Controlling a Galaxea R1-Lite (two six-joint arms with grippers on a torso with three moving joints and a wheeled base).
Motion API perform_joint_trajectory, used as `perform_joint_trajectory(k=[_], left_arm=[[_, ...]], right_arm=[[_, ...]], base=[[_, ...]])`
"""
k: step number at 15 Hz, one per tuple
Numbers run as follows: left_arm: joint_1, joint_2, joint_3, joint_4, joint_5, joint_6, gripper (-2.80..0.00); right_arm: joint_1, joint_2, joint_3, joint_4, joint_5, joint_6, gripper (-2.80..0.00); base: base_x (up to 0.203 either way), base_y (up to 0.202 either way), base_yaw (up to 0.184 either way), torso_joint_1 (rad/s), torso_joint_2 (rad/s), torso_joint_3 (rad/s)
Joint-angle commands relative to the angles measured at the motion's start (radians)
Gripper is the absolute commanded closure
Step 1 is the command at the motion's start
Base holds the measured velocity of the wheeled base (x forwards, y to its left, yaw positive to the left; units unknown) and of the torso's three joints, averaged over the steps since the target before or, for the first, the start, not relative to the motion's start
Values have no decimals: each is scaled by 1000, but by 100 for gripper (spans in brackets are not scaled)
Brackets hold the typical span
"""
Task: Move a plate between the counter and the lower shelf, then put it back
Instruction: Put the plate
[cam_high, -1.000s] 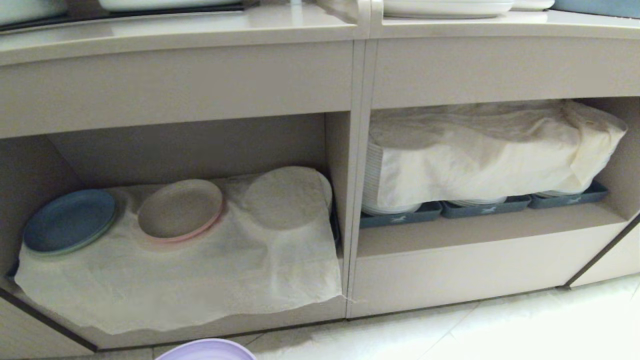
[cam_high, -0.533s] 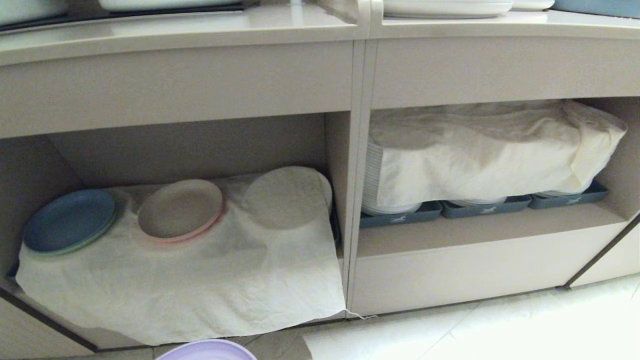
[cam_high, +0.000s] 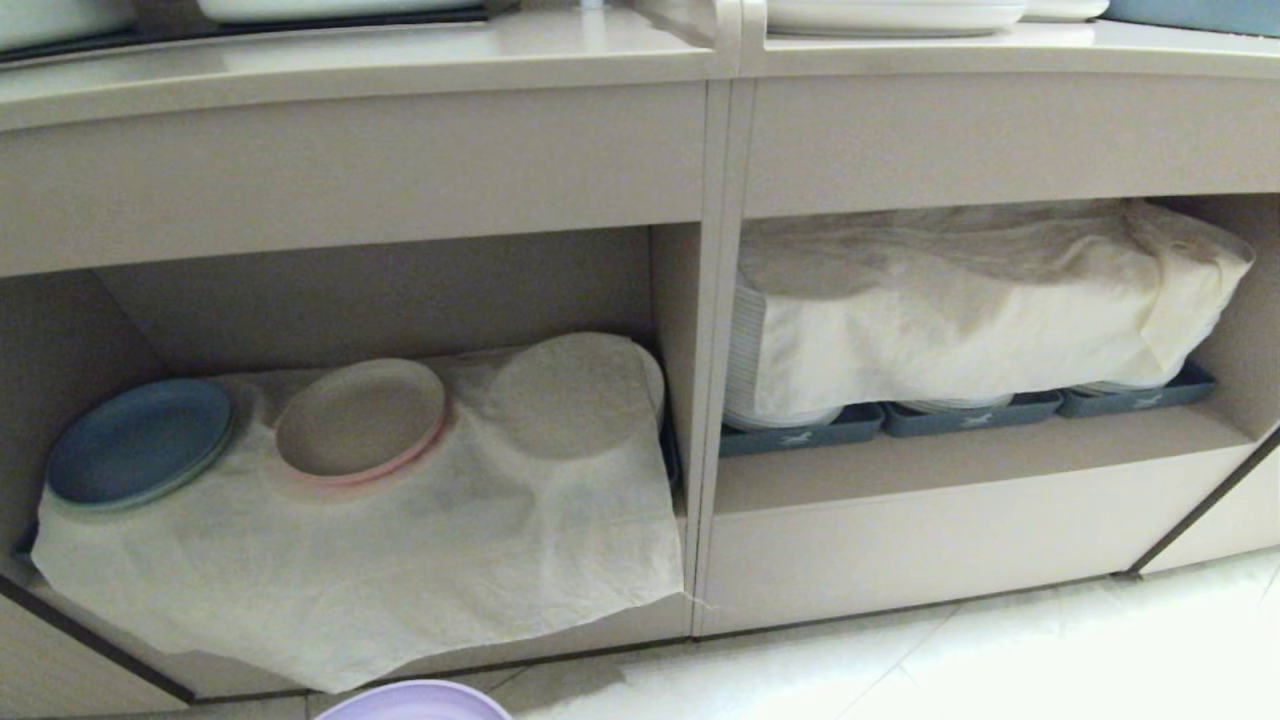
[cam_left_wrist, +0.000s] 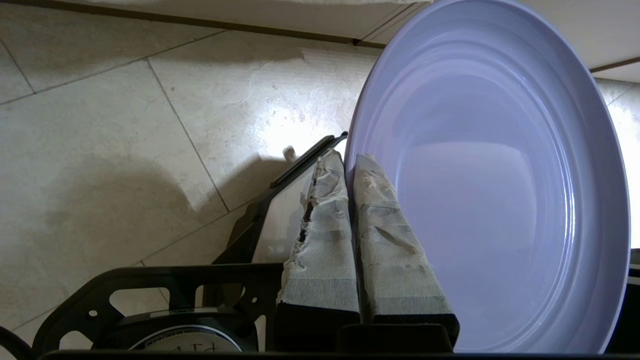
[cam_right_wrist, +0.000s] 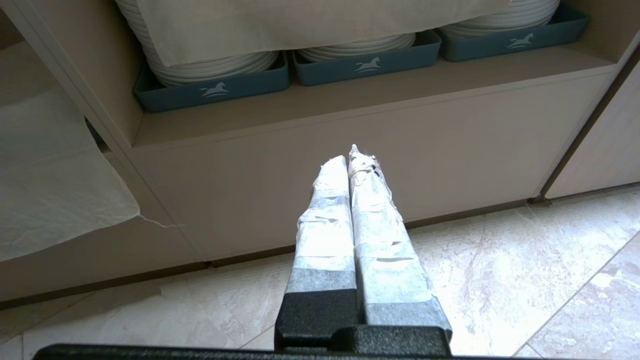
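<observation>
The lavender plate (cam_left_wrist: 500, 175) is held on edge above the tiled floor, its rim pinched in my left gripper (cam_left_wrist: 348, 157), which is shut on it. In the head view only the plate's top edge (cam_high: 415, 700) shows, at the bottom of the picture, below the lower shelf (cam_high: 380, 290) and its draped cream cloth (cam_high: 400, 570). The counter (cam_high: 400, 60) runs along the top. My right gripper (cam_right_wrist: 350, 157) is shut with nothing in it, low over the floor before the right-hand cubby.
On the shelf's cloth lie a blue plate (cam_high: 140, 440) and a beige-pink plate (cam_high: 360, 415); a round shape (cam_high: 570, 395) bulges under the cloth. The right cubby holds grey-blue trays (cam_high: 800, 437) of white plates under another cloth (cam_high: 980, 290). White dishes (cam_high: 890, 15) stand on the counter.
The cloth's hanging front edge has shifted slightly, dropping lower and coming partly back up. The plate and both arms have kept still.
</observation>
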Motion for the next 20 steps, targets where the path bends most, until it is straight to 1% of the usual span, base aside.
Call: perform_joint_trajectory(k=[1,13,15,20], left_arm=[[0,4,0,2,-1,-3,0],[-2,3,3,14,-2,-8,0],[-2,4,2,13,-2,-24,0],[-2,4,3,14,-4,-26,0]], right_arm=[[1,0,0,1,0,1,0],[0,0,0,-1,0,1,0],[0,0,0,-1,0,1,0],[1,1,0,-1,0,1,0]], base=[[0,0,0,0,0,0],[0,5,0,0,0,0],[-1,158,-4,5,3,1],[0,196,-2,3,2,4]])
